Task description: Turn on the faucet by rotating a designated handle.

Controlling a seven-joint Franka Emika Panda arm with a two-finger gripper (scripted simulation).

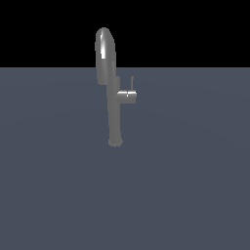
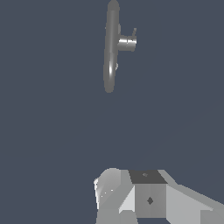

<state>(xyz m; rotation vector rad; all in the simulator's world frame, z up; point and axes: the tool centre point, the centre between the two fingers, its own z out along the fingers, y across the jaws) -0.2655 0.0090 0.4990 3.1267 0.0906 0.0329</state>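
Faucet (image 1: 111, 93) upright — handle (image 1: 132, 82) vertical

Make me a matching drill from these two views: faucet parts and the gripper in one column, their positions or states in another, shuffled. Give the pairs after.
Column one:
1. spout
2. handle
3. side stub
4. gripper

Column two:
A. thin rod standing up from the stub's end
B. far from the faucet, touching nothing
C. arches high at the top
D. sticks out toward the exterior view's right

Pairs: 1-C, 2-A, 3-D, 4-B
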